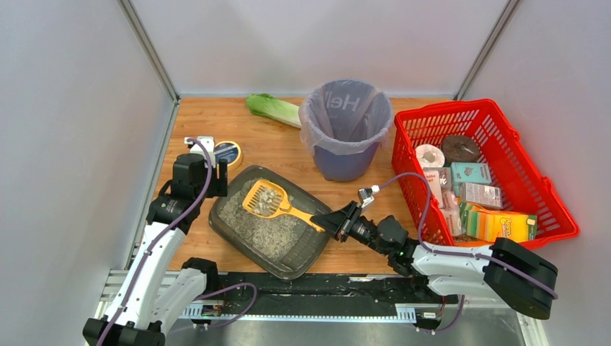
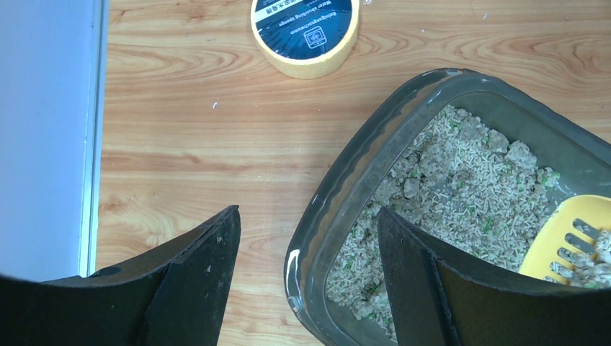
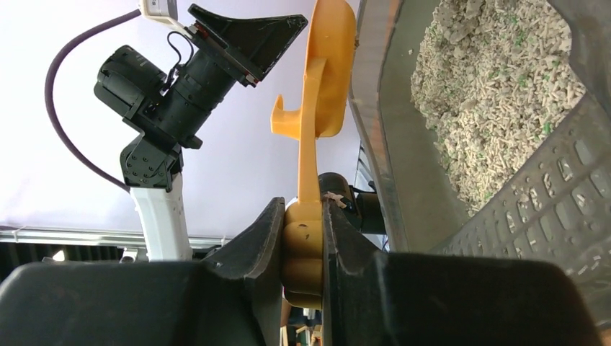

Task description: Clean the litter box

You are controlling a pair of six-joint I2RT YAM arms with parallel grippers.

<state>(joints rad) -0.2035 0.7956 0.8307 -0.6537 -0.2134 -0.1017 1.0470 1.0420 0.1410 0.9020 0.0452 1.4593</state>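
Yellow scoop (image 1: 268, 200), grey litter box (image 1: 308, 249), red mesh basket (image 1: 407, 158).

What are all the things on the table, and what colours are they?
litter box: one, dark grey, litter inside, front middle of the table
scoop: one, yellow, some litter in it, over the litter box
bin: one, purple, clear bag lining, back middle
basket: one, red mesh, right side
packages: several, mixed colours, inside the basket
leafy vegetable: one, green, back, left of the bin
tape roll: one, yellow with a dark label, left, behind the litter box
table: one, brown wood
left gripper: one, black, open, above the litter box's rim
right gripper: one, black, shut on the scoop's handle
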